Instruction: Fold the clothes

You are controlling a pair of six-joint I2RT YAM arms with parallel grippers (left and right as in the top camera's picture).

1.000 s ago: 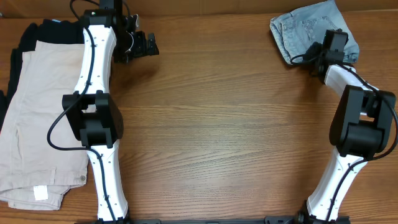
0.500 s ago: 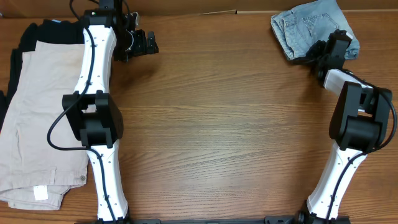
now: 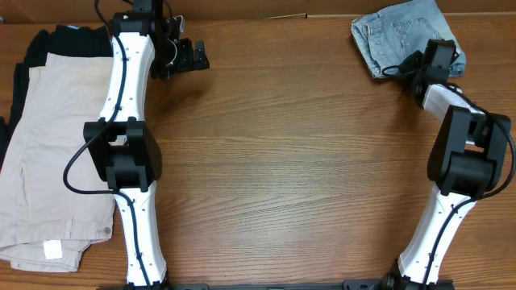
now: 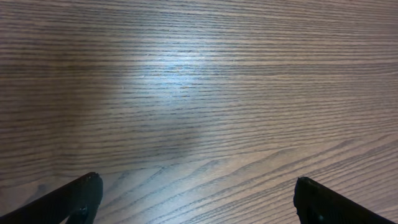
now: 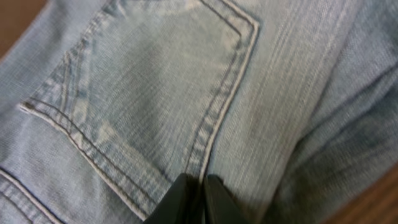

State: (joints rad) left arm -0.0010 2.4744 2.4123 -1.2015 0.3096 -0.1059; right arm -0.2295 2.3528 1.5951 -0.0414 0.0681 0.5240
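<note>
while the shorts (image 3: 395, 32) are lying folded at the far right corner of the table (image 3: 282, 161), the right gripper (image 5: 198, 186) is resting on them, pinching denim beside a pocket (image 5: 155, 93), the left gripper (image 4: 198, 190) gaping wide, well apart.

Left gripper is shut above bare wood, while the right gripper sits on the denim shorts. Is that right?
Not quite. The left gripper is open: the left wrist view shows its fingers far apart over the bare wood of the table. The rest holds: the right gripper sits on the denim shorts.
</note>
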